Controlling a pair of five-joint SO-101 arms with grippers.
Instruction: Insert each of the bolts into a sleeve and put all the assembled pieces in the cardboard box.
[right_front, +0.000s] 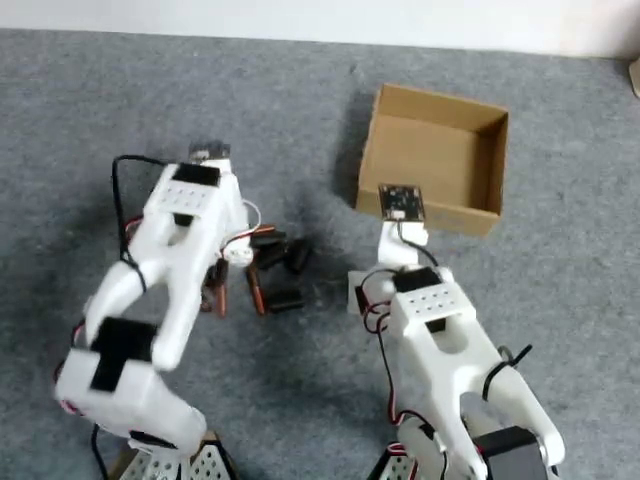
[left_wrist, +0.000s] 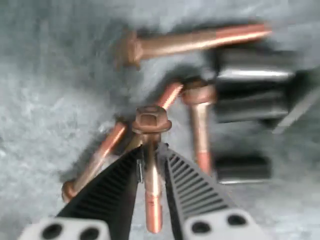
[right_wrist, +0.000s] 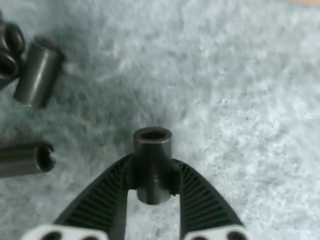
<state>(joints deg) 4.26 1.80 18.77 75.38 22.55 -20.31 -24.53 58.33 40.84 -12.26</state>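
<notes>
The grey felted table top (right_front: 110, 90) carries everything; on its far side, ahead of the right arm (right_front: 440, 330), the cardboard box (right_front: 470, 218) stands with its top open, and its floor looks bare, though the near wall may hide a strip of it; with no assembled piece inside, I judge the task to be near its start; the left arm (right_front: 185, 215) hangs over the heap of parts lying between the two arms; the right gripper (right_wrist: 152, 172) is closed around a black sleeve (right_wrist: 152, 150), clamped by its sides with the open bore clear of the fingers, presumably so that a shank can enter it; the left gripper (left_wrist: 151, 152) is pinched onto a copper bolt (left_wrist: 151, 120) by the shank, its hex flange head past the fingertips and its tip back between the fingers, a hold that may need turning before insertion; loose sleeves (right_wrist: 37, 75) and loose bolts (left_wrist: 195, 42) lie on the felt beneath
</notes>
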